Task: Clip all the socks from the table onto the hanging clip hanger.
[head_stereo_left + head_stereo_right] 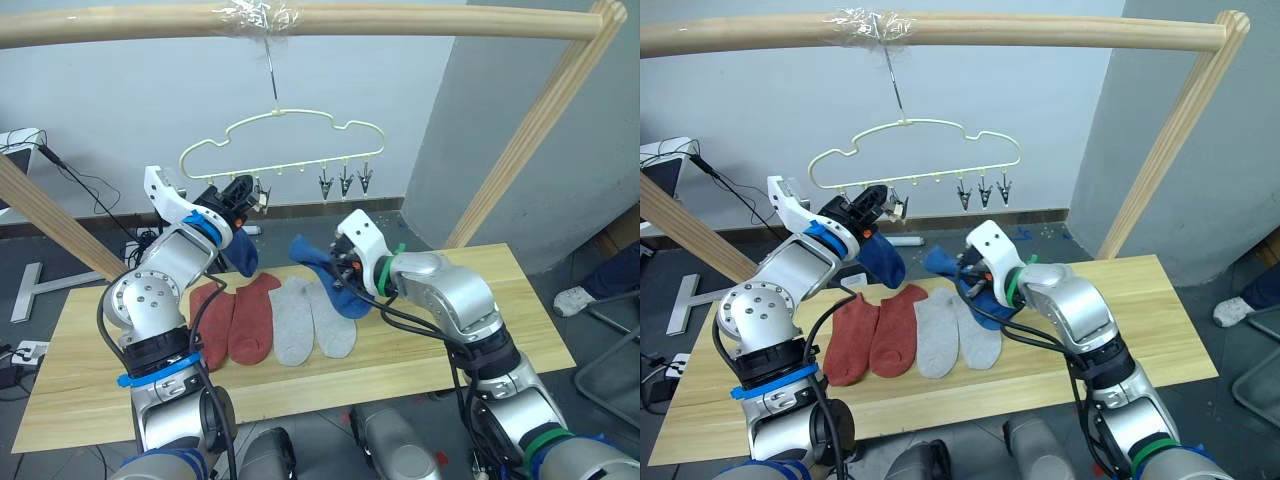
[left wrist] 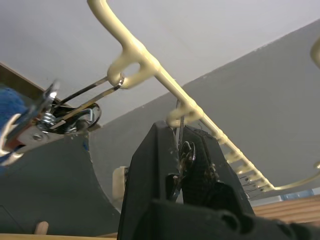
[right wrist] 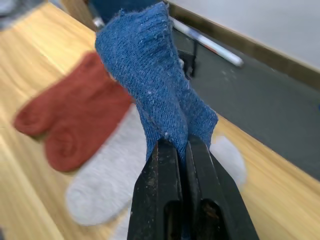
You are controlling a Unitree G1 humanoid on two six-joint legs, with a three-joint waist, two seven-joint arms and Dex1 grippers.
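Left gripper (image 2: 181, 167), jaws pinching a steel clip (image 2: 186, 150) on the thin yellow wire hanger (image 1: 290, 130), beside a blue sock (image 1: 243, 250) already hanging; right gripper (image 3: 182, 150), jaws clamped on the second blue knit sock (image 3: 150, 75) above the bench (image 1: 480, 330). The hanger swings freely on its hook, so the limp cuff may miss the small clip, or the clip may snap shut early. Two rust-red socks (image 1: 235, 320) and two grey socks (image 1: 310, 322) lie flat mid-bench.
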